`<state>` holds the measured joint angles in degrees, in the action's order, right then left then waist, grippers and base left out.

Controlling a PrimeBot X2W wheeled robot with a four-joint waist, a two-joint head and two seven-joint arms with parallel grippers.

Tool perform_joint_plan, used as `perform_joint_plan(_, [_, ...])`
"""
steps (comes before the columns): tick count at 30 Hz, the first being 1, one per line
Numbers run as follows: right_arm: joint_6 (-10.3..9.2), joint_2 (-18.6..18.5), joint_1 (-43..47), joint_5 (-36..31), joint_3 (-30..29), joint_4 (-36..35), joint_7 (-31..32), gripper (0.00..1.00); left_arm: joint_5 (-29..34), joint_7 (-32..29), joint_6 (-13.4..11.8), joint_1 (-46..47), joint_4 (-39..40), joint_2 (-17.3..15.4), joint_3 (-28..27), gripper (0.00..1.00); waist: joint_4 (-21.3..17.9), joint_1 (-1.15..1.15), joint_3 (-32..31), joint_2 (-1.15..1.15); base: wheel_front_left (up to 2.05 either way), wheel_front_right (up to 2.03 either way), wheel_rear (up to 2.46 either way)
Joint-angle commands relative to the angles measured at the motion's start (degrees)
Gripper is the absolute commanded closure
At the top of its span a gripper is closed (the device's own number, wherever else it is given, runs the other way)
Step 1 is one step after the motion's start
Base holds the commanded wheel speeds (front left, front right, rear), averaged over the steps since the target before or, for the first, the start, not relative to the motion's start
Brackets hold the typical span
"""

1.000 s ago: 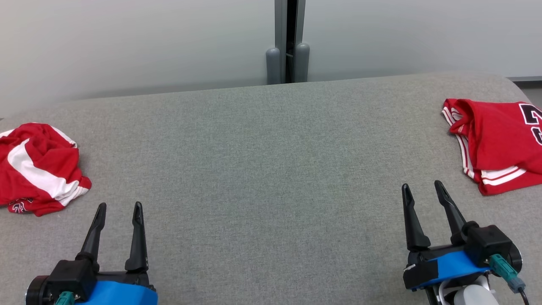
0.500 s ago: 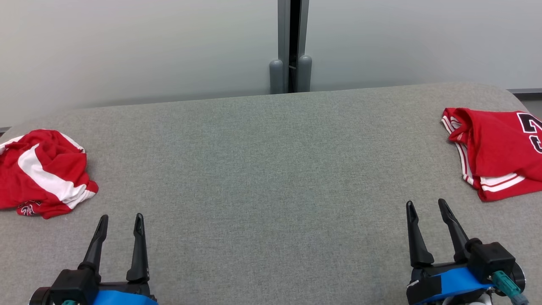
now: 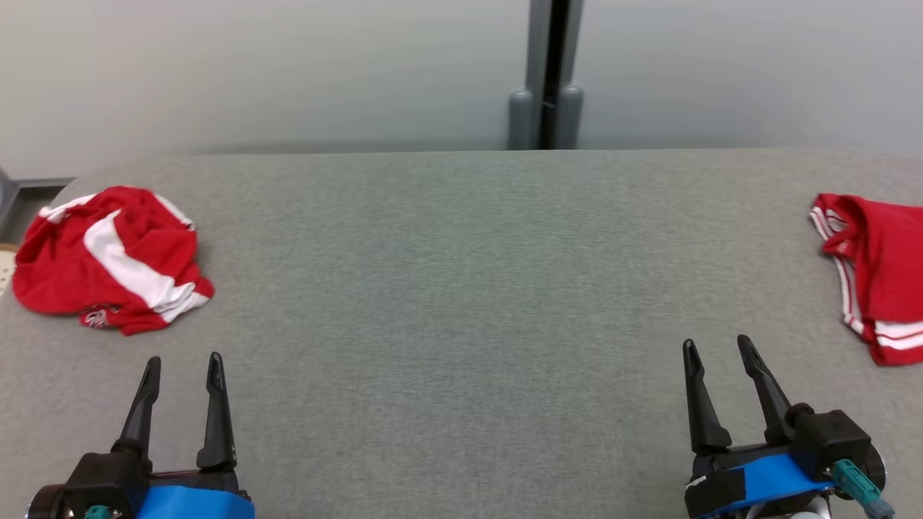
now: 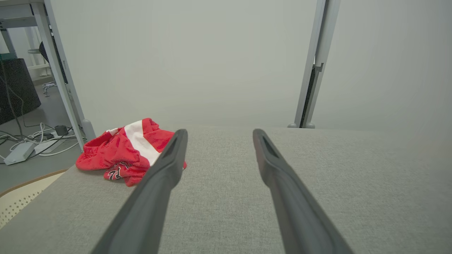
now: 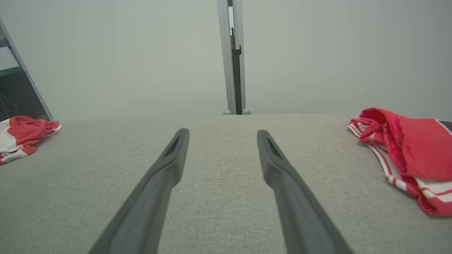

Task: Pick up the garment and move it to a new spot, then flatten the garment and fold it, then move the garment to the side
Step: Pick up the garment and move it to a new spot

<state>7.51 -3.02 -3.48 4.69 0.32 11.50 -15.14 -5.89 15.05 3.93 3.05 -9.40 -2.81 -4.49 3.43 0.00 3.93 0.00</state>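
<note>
**A:** Where do we stand?

**B:** Both our hands are empty. The left hand [image 3: 182,359], at the lower left of the head view, and the right hand [image 3: 715,342], at the lower right, have their fingers spread apart. They are over the grey fabric-covered surface [image 3: 461,288] and grasp nothing.

**A:** And the garment?

**B:** The crumpled red jersey with white stripes [image 3: 112,259] lies in a heap at the left of the frame, ahead of our left hand and apart from it. A second red jersey [image 3: 876,277], flatter and seemingly folded, sits at the right edge.

**A:** What could go wrong from here?

**B:** We judge three risks. Both jerseys are red, so we might reach for the wrong one. The heap lies near the surface's left edge, so a sideways nudge could push it off. And a shallow pinch may catch only one layer, letting the rest drag or slip free.
</note>
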Motion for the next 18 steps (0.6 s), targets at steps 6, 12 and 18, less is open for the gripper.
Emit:
perform_joint_plan(6, [-0.05, 0.2, -1.1, -0.3, 1.3, 0.1, 0.0, 0.00, 0.2, 0.2, -0.5, 0.7, 0.0, -0.2, -1.2, 0.00, 7.3, 0.00, 1.1, 0.00, 0.00, 0.00, 0.00])
perform_joint_plan(12, [-0.05, 0.2, -2.1, -0.8, 2.0, 0.3, 0.0, 0.00, -0.1, 0.2, -0.9, 0.3, 0.1, -0.2, -2.1, 0.00, 13.2, 0.00, 1.9, 0.00, 0.00, 0.00, 0.00])
perform_joint_plan(18, [-0.05, 0.2, -3.0, -1.3, 2.8, 0.8, 0.0, 0.00, -0.5, 0.2, -1.7, -0.4, 0.5, -0.2, -3.2, 0.00, 17.8, 0.00, 2.6, 0.00, 0.00, 0.00, 0.00])
